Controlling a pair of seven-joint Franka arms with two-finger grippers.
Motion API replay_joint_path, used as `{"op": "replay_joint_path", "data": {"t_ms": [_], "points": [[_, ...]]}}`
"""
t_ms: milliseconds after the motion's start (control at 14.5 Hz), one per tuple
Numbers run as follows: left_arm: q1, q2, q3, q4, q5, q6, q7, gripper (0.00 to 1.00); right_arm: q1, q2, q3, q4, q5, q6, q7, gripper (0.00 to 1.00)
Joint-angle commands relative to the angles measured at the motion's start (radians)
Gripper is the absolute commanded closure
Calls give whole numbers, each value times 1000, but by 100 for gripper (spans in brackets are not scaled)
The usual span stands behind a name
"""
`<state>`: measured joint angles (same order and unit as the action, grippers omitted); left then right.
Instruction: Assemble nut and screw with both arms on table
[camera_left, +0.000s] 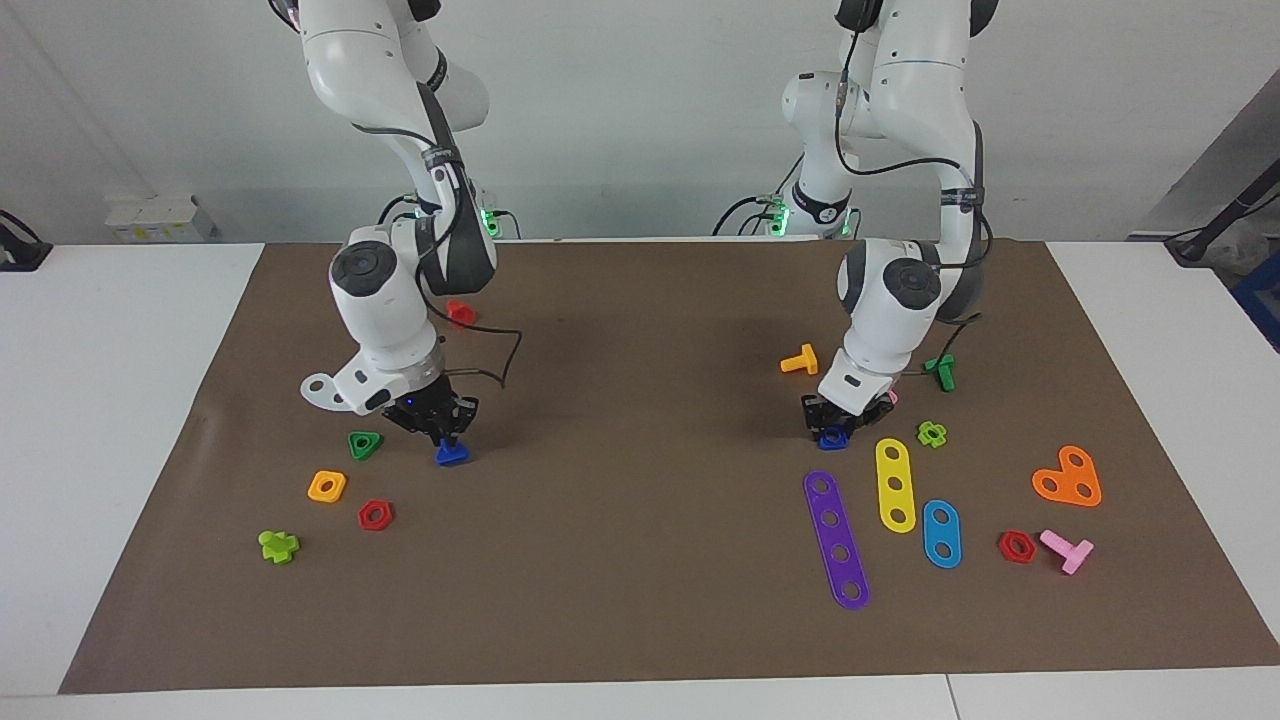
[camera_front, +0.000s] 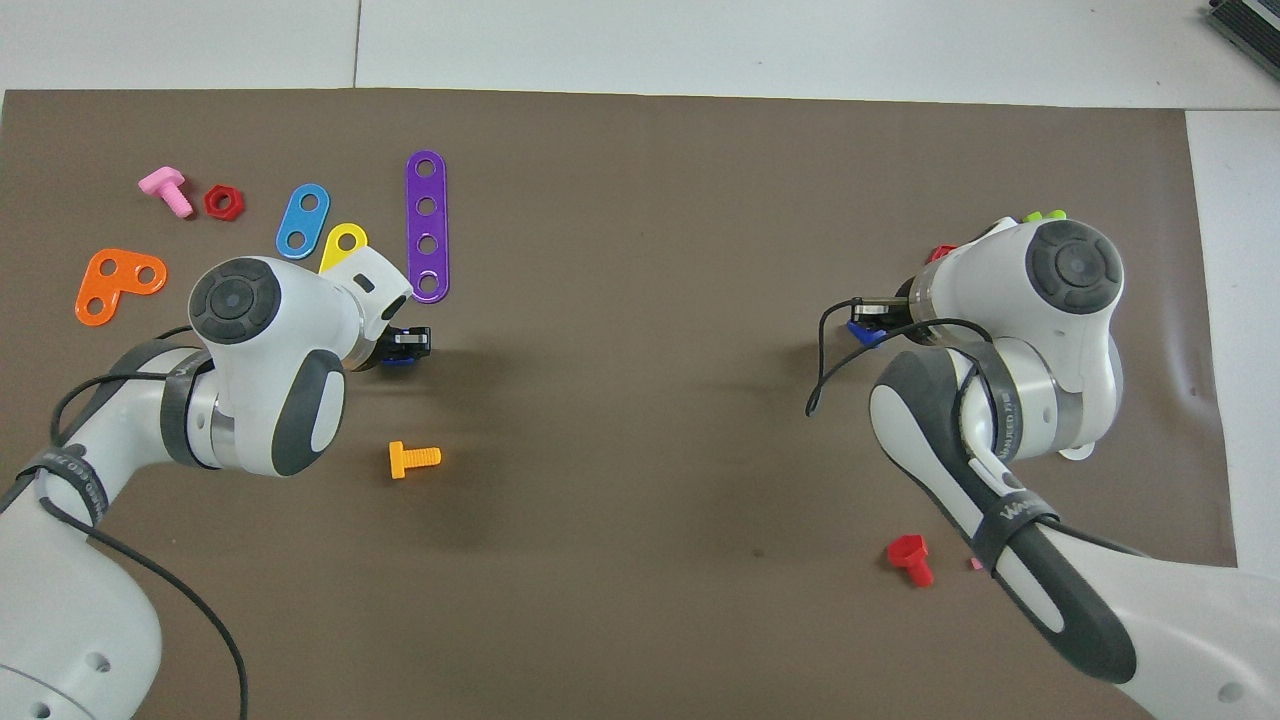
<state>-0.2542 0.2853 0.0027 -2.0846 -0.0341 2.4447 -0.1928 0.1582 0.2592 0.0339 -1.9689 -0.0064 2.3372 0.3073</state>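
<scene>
The blue nut (camera_left: 831, 437) sits low at the brown mat (camera_left: 640, 560) of the table, toward the left arm's end, just nearer to the robots than the purple strip. My left gripper (camera_left: 833, 424) is shut on it from above. In the overhead view the nut (camera_front: 398, 359) peeks out under the left gripper (camera_front: 408, 343). Toward the right arm's end, my right gripper (camera_left: 446, 436) is shut on the blue screw (camera_left: 451, 454), whose triangular head points down close to the mat. From overhead the screw (camera_front: 866, 334) shows below the right gripper (camera_front: 872, 318).
Beside the nut lie a purple strip (camera_left: 836, 539), a yellow strip (camera_left: 895, 484), a blue strip (camera_left: 941, 533) and an orange screw (camera_left: 799, 361). Near the screw lie a green triangular nut (camera_left: 365, 445), an orange square nut (camera_left: 327, 486) and a red hex nut (camera_left: 375, 515).
</scene>
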Motion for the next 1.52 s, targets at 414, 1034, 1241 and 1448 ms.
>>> {"op": "replay_joint_path", "data": {"t_ms": [414, 1034, 1241, 1448], "points": [[18, 9, 20, 211, 0, -228, 4, 100, 250, 74, 1, 238, 6, -127, 438, 100], [62, 15, 19, 340, -4, -351, 13, 100, 425, 198, -5, 297, -49, -150, 699, 100], [61, 18, 17, 382, -12, -391, 10, 100, 438, 210, 3, 297, -73, -142, 730, 100], [47, 31, 16, 412, -42, -412, 3, 100, 435, 209, 3, 295, -83, -144, 733, 59]]}}
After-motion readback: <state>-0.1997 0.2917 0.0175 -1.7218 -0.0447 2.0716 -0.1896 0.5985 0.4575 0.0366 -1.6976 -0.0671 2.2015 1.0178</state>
